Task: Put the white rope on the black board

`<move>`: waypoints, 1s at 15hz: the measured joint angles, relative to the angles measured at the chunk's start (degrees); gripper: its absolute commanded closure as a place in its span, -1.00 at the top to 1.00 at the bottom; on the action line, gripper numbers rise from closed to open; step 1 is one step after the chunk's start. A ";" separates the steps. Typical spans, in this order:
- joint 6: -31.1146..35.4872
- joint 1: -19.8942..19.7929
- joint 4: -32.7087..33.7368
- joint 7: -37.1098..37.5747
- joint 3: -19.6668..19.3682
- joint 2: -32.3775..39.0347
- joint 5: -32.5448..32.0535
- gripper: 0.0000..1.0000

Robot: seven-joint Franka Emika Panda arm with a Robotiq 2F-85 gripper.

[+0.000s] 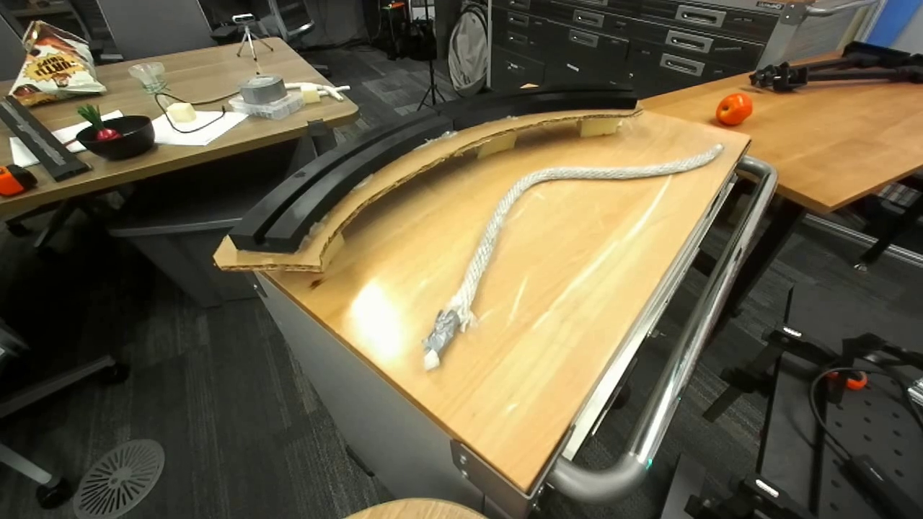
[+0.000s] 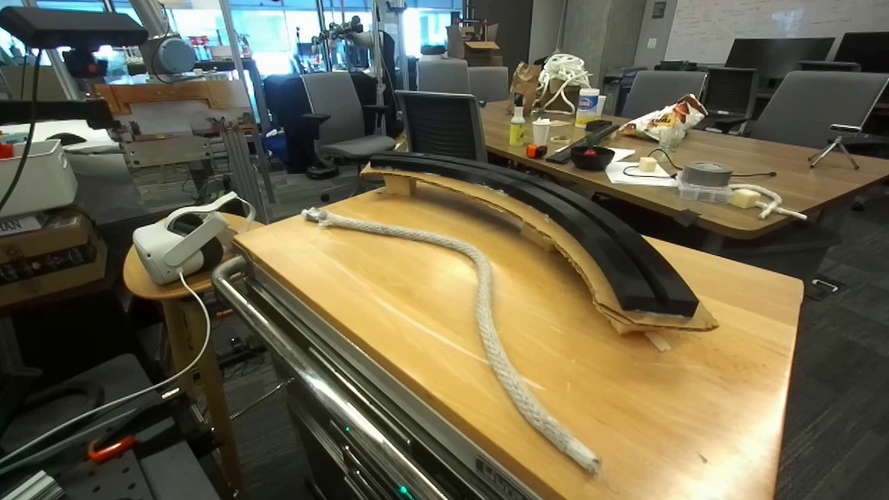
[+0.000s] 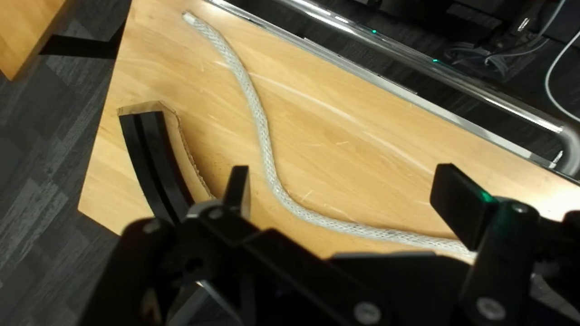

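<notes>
Two long things share the tabletop [image 1: 598, 231] in an exterior view: the white rope [image 1: 488, 238], lying in a loose S-bend across its middle, and the black board [image 1: 382, 155], arcing along the far left side. They lie apart, no part of the rope on the board, so the placing seems still to be done. The board rests on cardboard [image 1: 433, 155] propped on pale blocks [image 1: 600, 127] — presumably to raise it and keep its curve steady. Its lengthwise groove [image 3: 149, 156], clear in the wrist view, looks like the natural seat for the rope, which would have to bend to match. Grey tape [image 1: 441, 328] wraps the rope's near end, probably to hold its loose strands together. The claw [image 3: 349, 194] has its fingers spread wide and holds nothing; the rope shows below and between them — likely that spread is kept to straddle it. Neither exterior view shows the claw, but it is well above the tabletop.
</notes>
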 measured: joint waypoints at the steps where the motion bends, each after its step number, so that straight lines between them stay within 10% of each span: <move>1: 2.21 0.00 0.02 -0.52 -0.26 0.92 -0.58 1.00; 9: 27.89 -1.14 8.37 -8.97 -4.95 22.50 4.03 1.00; 15: 34.48 -0.49 14.87 -16.13 -1.86 30.16 8.24 1.00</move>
